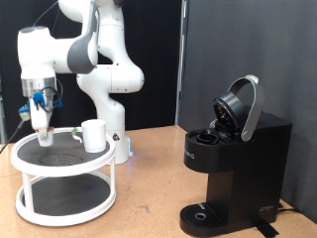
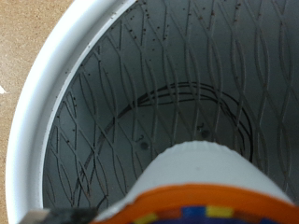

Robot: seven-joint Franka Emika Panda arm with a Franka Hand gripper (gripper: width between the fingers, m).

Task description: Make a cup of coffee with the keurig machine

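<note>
The white cup (image 1: 94, 135) stands on the top tier of a round white stand (image 1: 61, 169) at the exterior view's left. My gripper (image 1: 44, 139) points straight down over that tier, just left of the cup, with its tips close to the surface. In the wrist view a small white pod (image 2: 201, 173) with an orange rim is held in my gripper, over the stand's dark mesh top (image 2: 187, 65). The edge of a finger shows there. The black keurig machine (image 1: 243, 164) stands at the right with its silver-trimmed lid (image 1: 241, 104) raised.
The stand has a lower tier (image 1: 59, 203) and a raised white rim (image 2: 51, 89). Wooden tabletop (image 1: 149, 188) lies between the stand and the machine. A dark curtain hangs behind the machine.
</note>
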